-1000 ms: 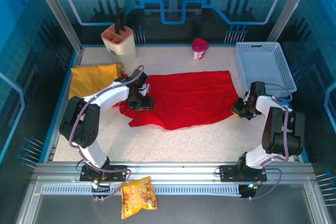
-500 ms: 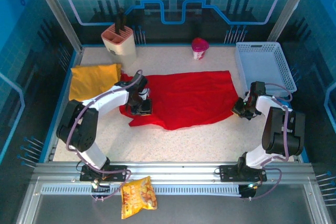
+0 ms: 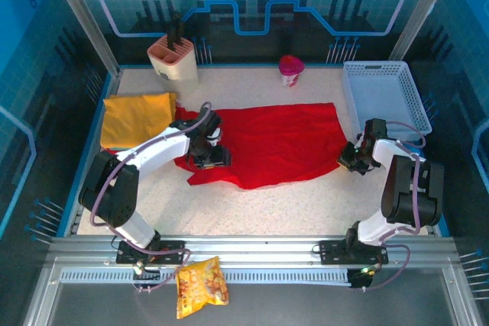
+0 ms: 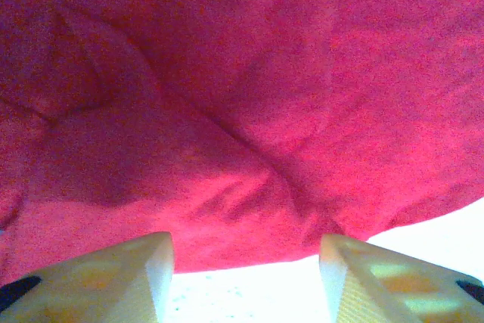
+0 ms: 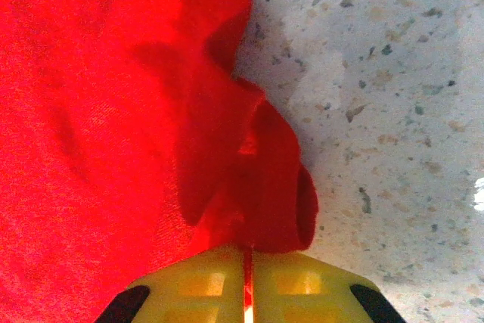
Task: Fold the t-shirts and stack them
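- From above, the red t-shirt [image 3: 271, 143] is lying spread across the middle of the tabletop [image 3: 252, 211], with its near left corner rumpled. The yellow t-shirt [image 3: 137, 116] is lying folded at the far left, just beside the red one's left end.
- The left gripper [image 3: 208, 156] is sitting over the left part of the red t-shirt. The top view is too coarse to show how its jaws are standing.
- The left wrist view is making that plain: the two fingers [image 4: 128, 274] are standing apart and holding nothing. Wrinkled red cloth is lying ahead of them, and pale tabletop is showing between them.
- The right gripper [image 3: 350, 159] is sitting at the shirt's right near corner, near the white basket [image 3: 382, 93].
- The right wrist view is showing its jaws together, clamping a bunched fold at the edge of the red cloth. A thin red line is showing in the seam between them.
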